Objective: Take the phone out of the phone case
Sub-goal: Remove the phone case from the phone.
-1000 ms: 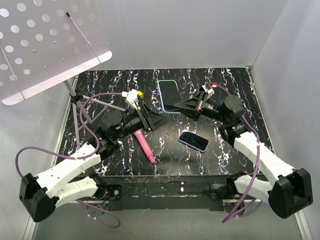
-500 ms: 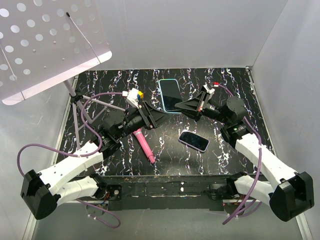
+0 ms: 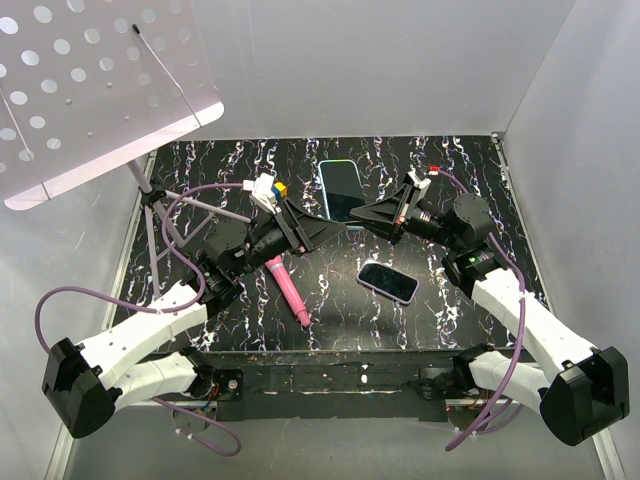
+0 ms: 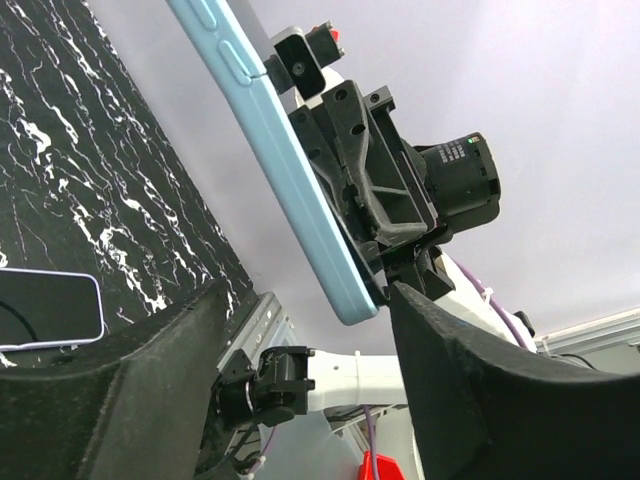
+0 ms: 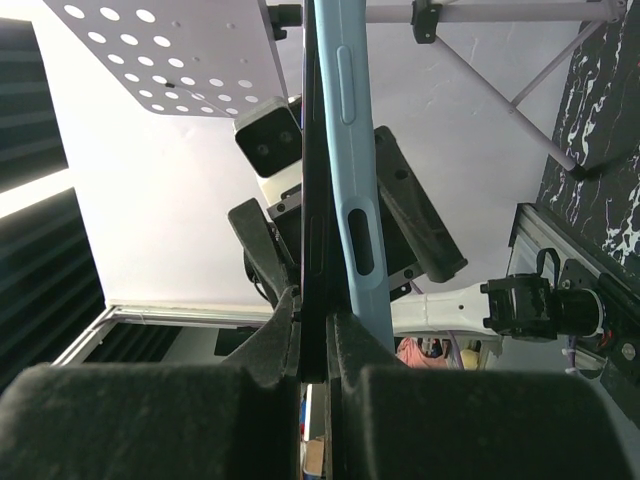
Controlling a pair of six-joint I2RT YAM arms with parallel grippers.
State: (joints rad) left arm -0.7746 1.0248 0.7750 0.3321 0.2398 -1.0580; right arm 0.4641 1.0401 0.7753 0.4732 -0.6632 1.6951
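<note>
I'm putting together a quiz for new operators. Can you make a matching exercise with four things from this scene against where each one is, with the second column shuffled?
Things:
1. cased phone
2. second phone
3. pink pen
4. perforated board

Places:
A. flat on the table, right of centre
B. raised on a stand, far left
C. held up off the table in the right gripper
D. on the table, left of centre

Pairs: 1-C, 2-A, 3-D, 4-B
</note>
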